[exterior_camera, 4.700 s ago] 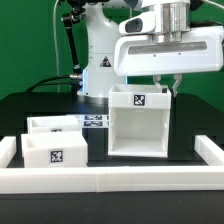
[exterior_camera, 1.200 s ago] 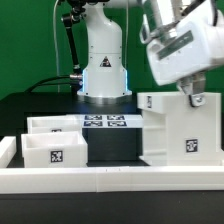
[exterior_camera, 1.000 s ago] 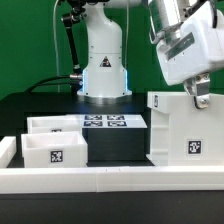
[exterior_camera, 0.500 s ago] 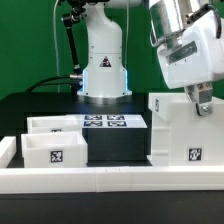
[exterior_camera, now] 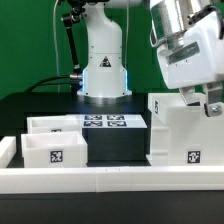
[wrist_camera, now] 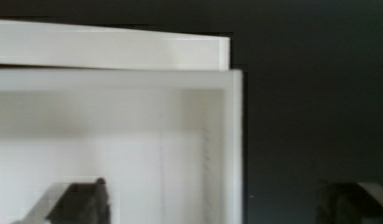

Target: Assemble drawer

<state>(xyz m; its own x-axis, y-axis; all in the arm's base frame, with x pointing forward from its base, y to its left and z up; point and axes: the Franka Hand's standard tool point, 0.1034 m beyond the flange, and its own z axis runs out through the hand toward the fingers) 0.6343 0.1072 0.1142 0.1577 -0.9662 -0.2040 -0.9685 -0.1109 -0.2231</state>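
**Hand** (exterior_camera: pixel 212 108): open. In the wrist view your two fingers (wrist_camera: pixel 72 200) stand well apart. One hangs over a white hollow, the other over the dark worktop (wrist_camera: pixel 312 110). Neither appears to touch anything.

**Housing** (exterior_camera: pixel 185 135): directly beneath the hand, resting on the worktop. One of its upright walls (wrist_camera: pixel 223 150) runs between your fingers. A tagged face is turned to the exterior camera. The hand sits at the housing's upper edge, on the wall nearest the exterior camera. The exterior view does not settle which face is open. The wrist view seems to look down into the hollow.

**Marker board** (exterior_camera: pixel 110 122): flat on the worktop, beyond the housing's far end from the hand.

**Front tray** (exterior_camera: pixel 55 152): well apart from the hand, past the housing and the marker board, toward the exterior view's left. Its tagged long side faces the camera, so its long axis runs roughly along the line back to the hand. No knob can be made out.

**Back tray** (exterior_camera: pixel 50 125): just behind the front tray, equally far from the hand.

**Rim wall** (exterior_camera: pixel 110 182): along the worktop's front edge.

**Judgement**: both trays lie to one side, with part of the housing in between. Lift straight up before you cross, or the finger inside the hollow is likely to catch the wall.
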